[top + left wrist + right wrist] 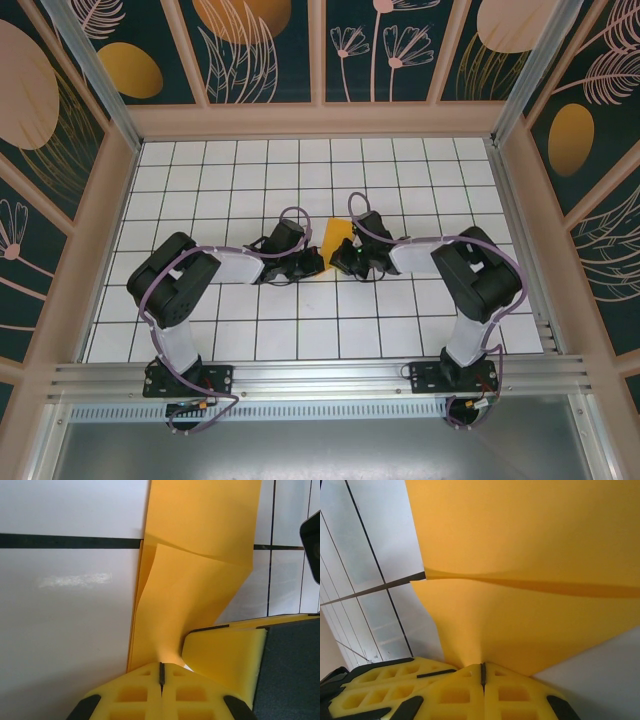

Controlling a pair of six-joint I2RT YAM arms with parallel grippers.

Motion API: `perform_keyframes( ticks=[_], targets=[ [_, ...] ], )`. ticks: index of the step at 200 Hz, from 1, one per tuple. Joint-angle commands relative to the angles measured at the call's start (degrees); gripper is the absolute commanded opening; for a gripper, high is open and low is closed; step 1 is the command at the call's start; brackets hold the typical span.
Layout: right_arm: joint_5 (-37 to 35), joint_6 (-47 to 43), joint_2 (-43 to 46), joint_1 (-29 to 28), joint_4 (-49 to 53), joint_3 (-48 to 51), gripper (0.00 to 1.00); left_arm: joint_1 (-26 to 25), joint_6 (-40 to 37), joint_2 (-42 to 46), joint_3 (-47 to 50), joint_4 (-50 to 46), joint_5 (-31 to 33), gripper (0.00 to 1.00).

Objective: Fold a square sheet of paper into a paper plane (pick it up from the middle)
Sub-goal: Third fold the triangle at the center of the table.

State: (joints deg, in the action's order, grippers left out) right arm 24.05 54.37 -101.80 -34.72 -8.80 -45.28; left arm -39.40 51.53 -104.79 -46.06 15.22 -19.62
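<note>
Near the middle of the bench [200, 180] lay the square sheet of paper [337, 238], folded into a narrow orange-yellow strip that slanted away from the arm bases. Its far end was free and its near end was caught between the 2 claws. The left claw [161, 674] was pressed together on that near end, the sheet running straight into the seam between its yellow fingertips. The right claw [482, 672] was likewise closed on the paper, pinching it at its own seam. From above, the 2 claws met almost nose to nose, the left reaching in from the left and the right from the right.

In the left wrist view the strip's left long edge ran straight across a black grid line [70, 541]. An upper layer showed a slanted fold edge across the width and bowed up toward the claw. The right claw's yellow foam finger [220, 652] sat just beside the paper there. In the right wrist view a raised crease crossed the sheet from its left edge toward the right, and the lower right edge slanted upward from the fingertips.

Beyond the paper's far end, several rows of white squares stood open up to the back wall [320, 118]. Open grid also flanked the left arm [180, 285] and the right arm [475, 275] out to the side walls. The aluminium rail [320, 378] bounded the near edge behind both elbows
</note>
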Motion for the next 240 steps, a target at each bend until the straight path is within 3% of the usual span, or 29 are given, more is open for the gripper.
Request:
perform_keyframes(
  ticks=[1,83,135,188,240],
  targets=[
    [-2.1,-1.4,-1.4,2.2,1.6,0.5,0.00,0.3,-0.5,-1.0,2.0,-6.7,3.1,0.00],
    [-2.3,-10.2,1.2,15.4,3.6,0.4,0.00,0.4,0.3,-2.5,2.5,-10.7,3.9,0.00],
    [-1.0,-10.3,8.0,9.5,3.8,-0.7,0.00,0.3,0.0,-2.9,0.5,-10.9,3.5,0.00],
    [0.5,-7.1,0.3,2.6,1.2,-2.2,0.00,0.3,-0.8,-2.8,-0.7,-10.5,3.1,0.00],
    [-1.6,-7.5,-3.4,2.5,5.3,-3.4,0.00,0.3,-3.4,-0.9,-1.0,-7.9,0.2,0.00]
  ],
)
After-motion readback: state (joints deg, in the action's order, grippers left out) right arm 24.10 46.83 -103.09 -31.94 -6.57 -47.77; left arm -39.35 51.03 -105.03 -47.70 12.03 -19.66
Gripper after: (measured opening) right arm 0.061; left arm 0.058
